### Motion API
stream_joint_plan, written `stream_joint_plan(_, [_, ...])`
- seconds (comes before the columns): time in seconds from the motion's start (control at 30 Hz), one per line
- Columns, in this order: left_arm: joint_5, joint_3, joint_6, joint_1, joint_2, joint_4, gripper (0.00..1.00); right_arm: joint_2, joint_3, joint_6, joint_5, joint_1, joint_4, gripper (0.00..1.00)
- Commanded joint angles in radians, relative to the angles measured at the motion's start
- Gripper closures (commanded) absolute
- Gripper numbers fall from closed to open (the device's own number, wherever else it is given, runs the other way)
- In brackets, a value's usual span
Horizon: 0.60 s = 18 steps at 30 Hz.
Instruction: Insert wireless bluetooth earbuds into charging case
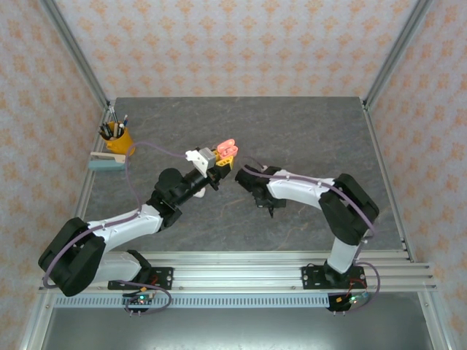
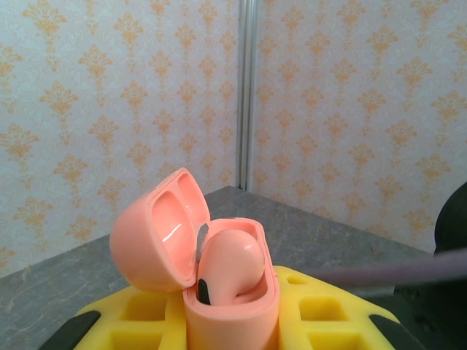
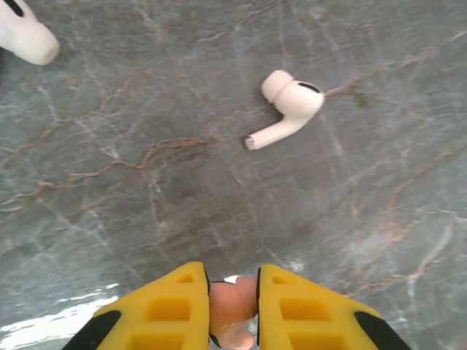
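A: Left fingers [image 2: 157, 321]?
B: Clamped on the coral charging case [image 2: 232, 292], held up over mid-bench [image 1: 292, 124]. Lid open, one coral earbud [image 2: 230, 266] seated inside.
A: Right fingers [image 3: 191, 302]?
B: Pinching a second coral earbud [image 3: 233, 310], close above the bench.
A: Anything loose?
B: A white earbud [image 3: 288, 109] flat on the bench just beyond the right fingers. Another white piece [image 3: 25, 33] is cut off, can't tell what.
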Motion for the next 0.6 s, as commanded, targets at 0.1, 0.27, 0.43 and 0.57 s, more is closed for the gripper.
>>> stream_joint_plan(0.1, [-0.020,-0.002,0.025,0.017,-0.028,0.031,1.00,0.136,0.105,0.131,0.147,0.074,-0.174,0.71])
stream_joint_plan(0.27, [-0.019,-0.015,0.026,0.025,-0.033,0.037,1.00,0.052,0.159,0.071,0.070,0.186,-0.080,0.60])
stream_joint_plan(0.43, [-0.018,-0.024,0.021,0.031,-0.035,0.048,1.00,-0.088,0.101,0.080,0.070,0.176,-0.053,0.56])
stream_joint_plan(0.57, [-0.017,-0.026,0.017,0.033,-0.029,0.055,1.00,-0.133,0.031,0.078,0.075,0.139,-0.054,0.56])
